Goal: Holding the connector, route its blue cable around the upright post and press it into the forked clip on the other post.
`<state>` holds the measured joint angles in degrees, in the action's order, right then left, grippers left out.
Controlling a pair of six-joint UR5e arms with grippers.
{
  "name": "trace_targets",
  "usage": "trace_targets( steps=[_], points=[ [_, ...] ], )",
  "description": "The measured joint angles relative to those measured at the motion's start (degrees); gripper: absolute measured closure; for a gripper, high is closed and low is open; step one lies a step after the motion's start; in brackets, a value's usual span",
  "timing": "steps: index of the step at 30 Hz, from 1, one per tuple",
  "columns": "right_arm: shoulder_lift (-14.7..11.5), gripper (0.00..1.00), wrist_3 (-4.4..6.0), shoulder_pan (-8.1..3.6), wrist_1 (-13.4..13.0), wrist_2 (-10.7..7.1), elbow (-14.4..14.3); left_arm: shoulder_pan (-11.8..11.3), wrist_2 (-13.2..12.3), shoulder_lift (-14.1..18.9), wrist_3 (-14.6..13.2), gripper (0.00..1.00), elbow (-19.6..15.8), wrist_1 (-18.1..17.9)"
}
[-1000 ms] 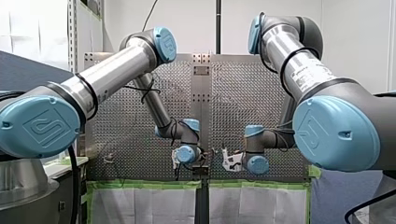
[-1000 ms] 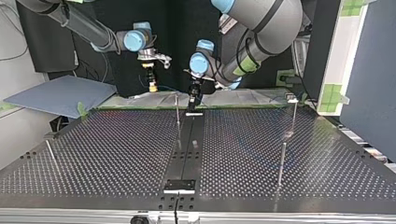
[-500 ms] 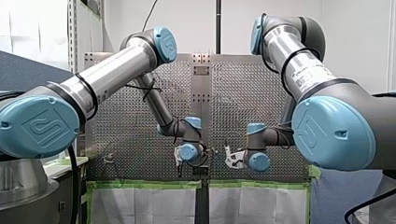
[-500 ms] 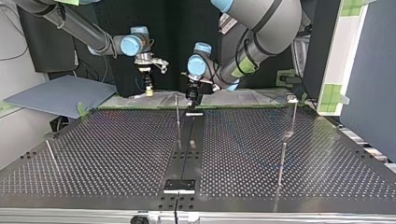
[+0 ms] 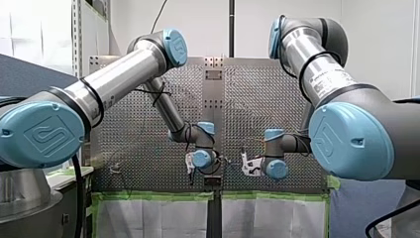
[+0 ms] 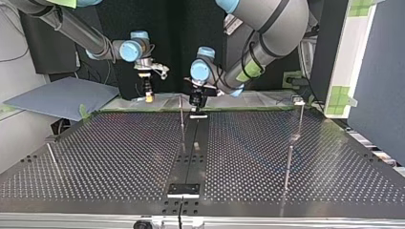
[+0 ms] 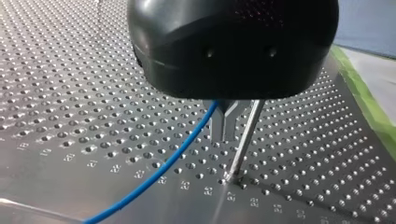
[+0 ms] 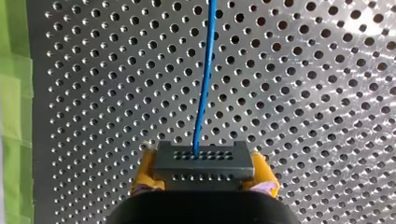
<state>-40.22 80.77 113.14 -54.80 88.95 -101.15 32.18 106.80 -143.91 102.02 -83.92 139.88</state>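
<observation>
The connector [image 8: 219, 163] is clamped in the right claw [image 8: 204, 168], its blue cable [image 8: 204, 79] led ahead over the table [image 8: 93, 93]; the opening of the left claw [image 6: 197, 98] cannot be determined.

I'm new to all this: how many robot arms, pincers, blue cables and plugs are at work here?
2 robot arms: my left arm, my right arm
2 pincers: my left pincer, my right pincer
1 blue cable
1 connector, the plug
Total: 6
</observation>
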Motion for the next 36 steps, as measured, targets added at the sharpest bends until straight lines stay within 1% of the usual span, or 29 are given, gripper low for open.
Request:
trace_targets(
  steps=[7, 12, 17, 22, 27, 36],
  points=[
    [0.0, 1.0, 0.2, -1.11, 0.13, -0.87, 0.73, -0.18, 0.03, 0.0, -0.07, 1.0, 0.95, 0.59],
    [0.01, 1.0, 0.34, -2.04, 0.87, -1.52, 1.68, -0.39, 0.03, 0.0, -0.11, 1.0, 1.51, 1.27],
    [0.0, 1.0, 0.44, -2.56, 1.38, -1.9, 2.24, -0.66, 0.03, 0.0, -0.16, 1.0, 1.8, 1.77],
    [0.0, 1.0, 0.61, -4.2, 2.89, -3.41, 3.81, -1.06, 0.02, 0.0, -0.25, 1.0, 1.84, 2.16],
    [0.01, 1.0, 0.63, -5.19, 4.02, -4.29, 4.56, -1.39, 0.03, 0.0, -0.42, 1.0, 1.87, 2.45],
    [0.03, 1.0, 0.64, -6.06, 4.82, -4.49, 4.75, -1.82, 0.03, 0.0, -0.88, 1.0, 1.86, 2.84]
  ],
)
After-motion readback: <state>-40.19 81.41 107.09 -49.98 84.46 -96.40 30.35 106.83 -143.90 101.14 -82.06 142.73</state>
